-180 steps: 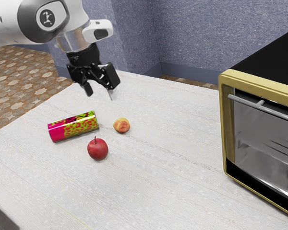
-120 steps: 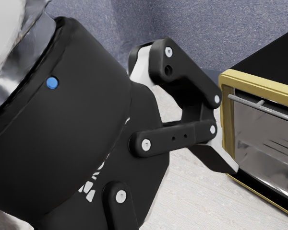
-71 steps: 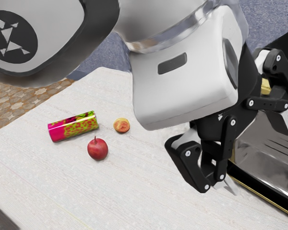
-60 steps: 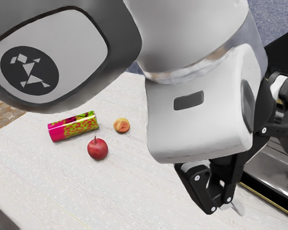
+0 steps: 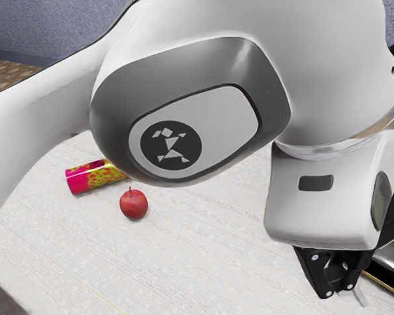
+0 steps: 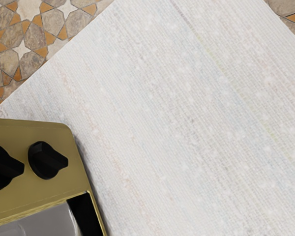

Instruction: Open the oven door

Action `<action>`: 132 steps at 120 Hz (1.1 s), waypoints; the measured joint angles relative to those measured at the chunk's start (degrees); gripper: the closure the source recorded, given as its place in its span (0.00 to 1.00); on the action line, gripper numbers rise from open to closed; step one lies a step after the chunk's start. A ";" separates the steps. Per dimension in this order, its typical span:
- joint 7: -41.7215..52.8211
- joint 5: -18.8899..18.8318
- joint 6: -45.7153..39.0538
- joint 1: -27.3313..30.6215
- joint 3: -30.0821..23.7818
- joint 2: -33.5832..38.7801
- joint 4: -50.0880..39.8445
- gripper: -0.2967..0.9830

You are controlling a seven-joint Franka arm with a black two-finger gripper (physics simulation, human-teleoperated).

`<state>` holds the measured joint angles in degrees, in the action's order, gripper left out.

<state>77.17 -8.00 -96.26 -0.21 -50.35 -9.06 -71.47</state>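
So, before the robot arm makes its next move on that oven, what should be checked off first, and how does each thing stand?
1. Gripper near the oven: ok, they look close together in the exterior view.
2. Hold on the door's handle: cannot tell.
3. Oven door open: cannot tell; too little of it can be seen.
4. Knobs unobstructed: ok for the two black ones in the wrist view.
5. Red fruit away from the gripper: ok, it sits well apart on the table.
6. Patterned cylinder away from the gripper: ok, it lies on its side beyond the fruit.
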 joint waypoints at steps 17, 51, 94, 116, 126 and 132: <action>1.32 -0.43 -0.66 0.26 0.75 -0.73 -0.17 0.23; -1.25 -1.61 0.05 0.43 2.56 0.69 -1.28 0.23; -7.23 -2.15 1.24 0.31 6.76 -2.39 0.72 0.23; -9.11 -3.39 1.44 -1.06 6.76 -5.83 5.47 0.23; -9.79 -4.26 1.42 -1.91 6.76 -7.51 7.07 0.23; -10.17 -5.10 1.29 -2.37 6.76 -8.33 7.83 0.23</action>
<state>66.99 -13.10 -94.97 -2.57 -43.59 -17.38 -63.64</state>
